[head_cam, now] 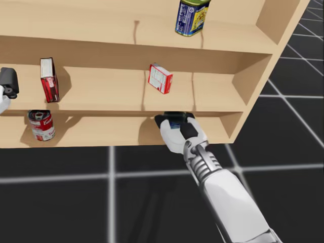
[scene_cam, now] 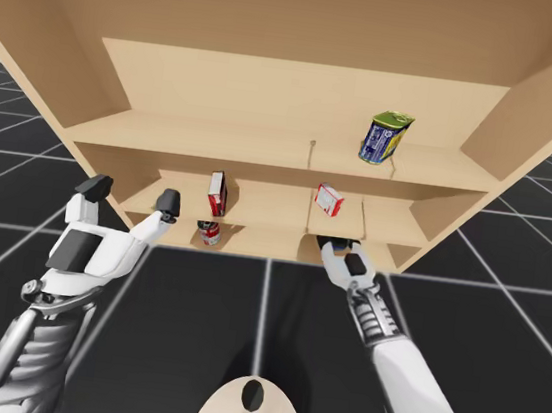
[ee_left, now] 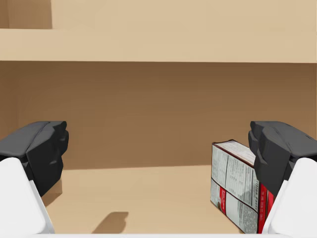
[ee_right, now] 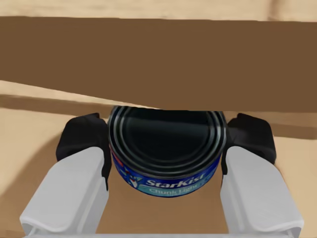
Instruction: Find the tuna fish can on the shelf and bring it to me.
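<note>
**Tuna Fish Can: Handling and Grip Points**

The tuna fish can (ee_right: 166, 158) is at the lowest level of the shelf (head_cam: 101, 132), under the middle board. The right gripper (ee_right: 166, 141) clamps its curved wall from both sides. The can is probably rigid, compact and fairly dense. Smooth metal may slip, so grip mid-wall and keep it level. The left gripper (ee_left: 158, 148) is spread wide, holding nothing.

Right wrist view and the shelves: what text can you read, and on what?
White brand lettering on the low blue can in my right gripper, left unquoted.
Fine print on the tall red box: too small.
Print on the red-and-white can, small red-and-white box, blue-and-yellow can: blurred.
</note>
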